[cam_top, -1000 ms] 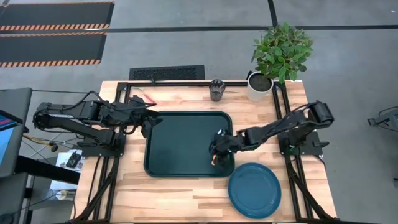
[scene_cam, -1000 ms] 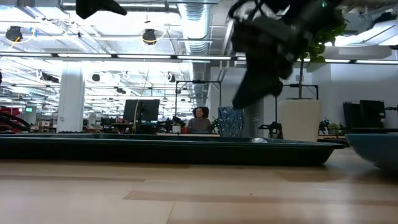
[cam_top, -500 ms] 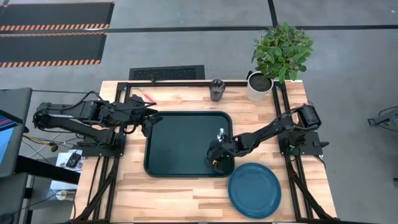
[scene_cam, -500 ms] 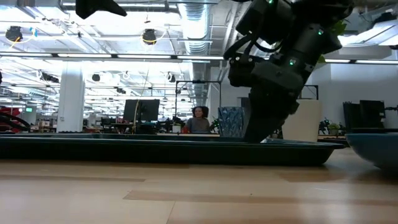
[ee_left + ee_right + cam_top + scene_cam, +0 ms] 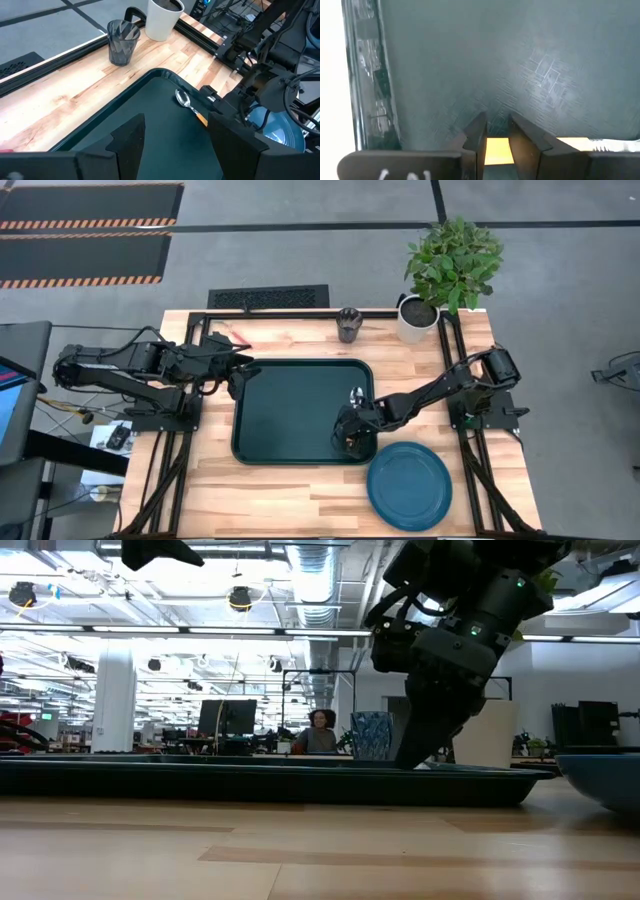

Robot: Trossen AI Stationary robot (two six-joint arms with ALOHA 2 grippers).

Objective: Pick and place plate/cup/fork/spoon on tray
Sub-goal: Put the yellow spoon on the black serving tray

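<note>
While the left gripper waits with fingers parted at the tray's left edge, the right gripper presses down by its front right corner, fingers closed narrowly on the spoon's orange handle; light, rigid and slick, the spoon seems best pinched across the plastic handle, not the polished bowl
</note>
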